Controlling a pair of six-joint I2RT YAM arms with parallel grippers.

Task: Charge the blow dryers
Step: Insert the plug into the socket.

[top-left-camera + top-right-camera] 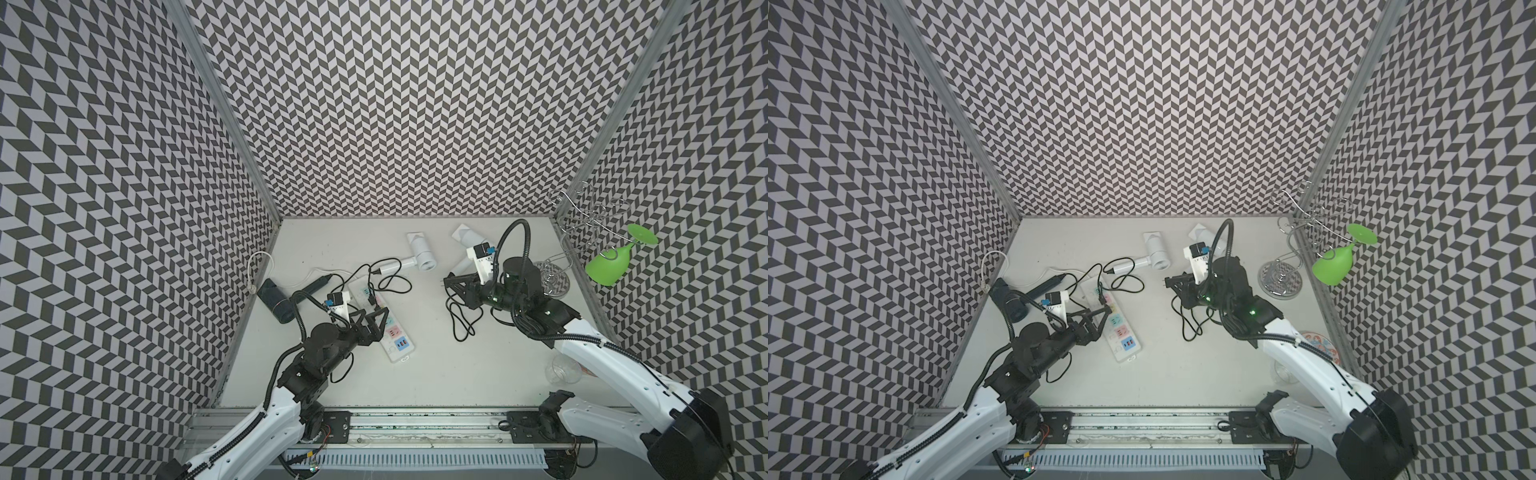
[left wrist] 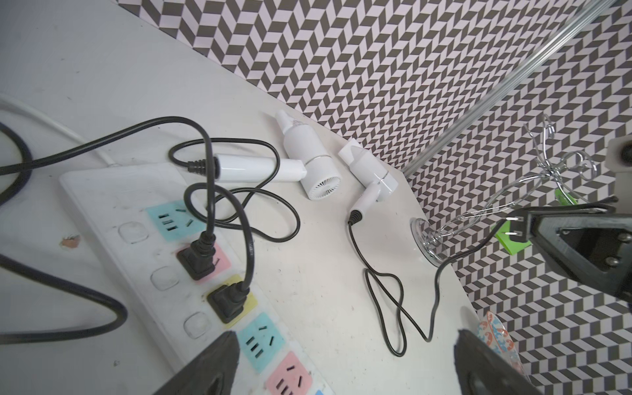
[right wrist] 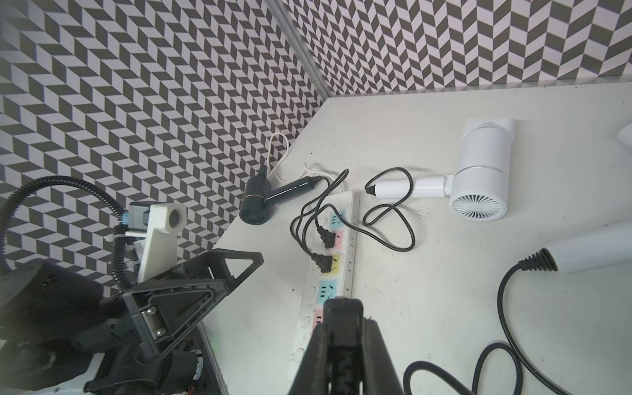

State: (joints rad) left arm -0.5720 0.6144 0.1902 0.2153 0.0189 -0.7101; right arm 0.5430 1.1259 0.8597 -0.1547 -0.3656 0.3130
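Observation:
Three blow dryers lie on the white table. The dark one [image 1: 274, 301] is at the left wall and a white one [image 1: 419, 253] at the back centre. Their black plugs [image 2: 196, 260] sit in the pink and yellow sockets of the power strip [image 1: 392, 336]. The second white dryer [image 1: 467, 239] lies behind my right arm. My right gripper [image 1: 451, 283] is shut on its black plug [image 2: 513, 227], held above the table with the prongs pointing left and the cord [image 1: 463, 320] trailing below. My left gripper [image 2: 345, 362] hangs open over the strip's lower sockets, holding nothing.
A wire glass rack [image 1: 582, 216] with a green wine glass [image 1: 611, 264] stands at the back right. A clear cup [image 1: 563, 370] and a patterned plate [image 1: 1316, 343] sit by the right wall under my right arm. The strip's white cable [image 1: 257, 266] loops at the left wall.

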